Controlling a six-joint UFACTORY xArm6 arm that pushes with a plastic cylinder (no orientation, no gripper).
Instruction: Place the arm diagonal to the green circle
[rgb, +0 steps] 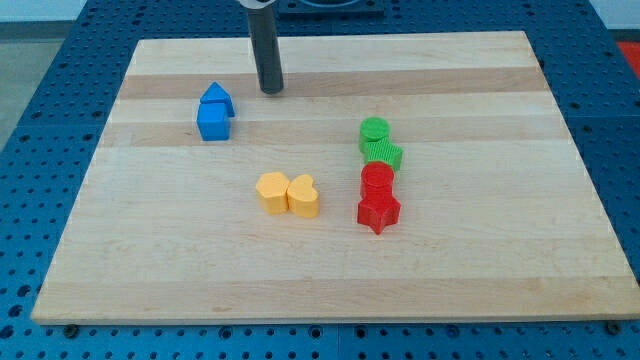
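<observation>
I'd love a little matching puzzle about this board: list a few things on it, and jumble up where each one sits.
Things:
1. my tip
2. green circle
3. red star
4. yellow heart

Places:
A. bottom of the column of four blocks right of centre
B. near the board's top edge, to the right of the blue blocks
C. top of that same column
D. touching the right side of the other yellow block

Pairs: 1-B, 2-C, 3-A, 4-D
</observation>
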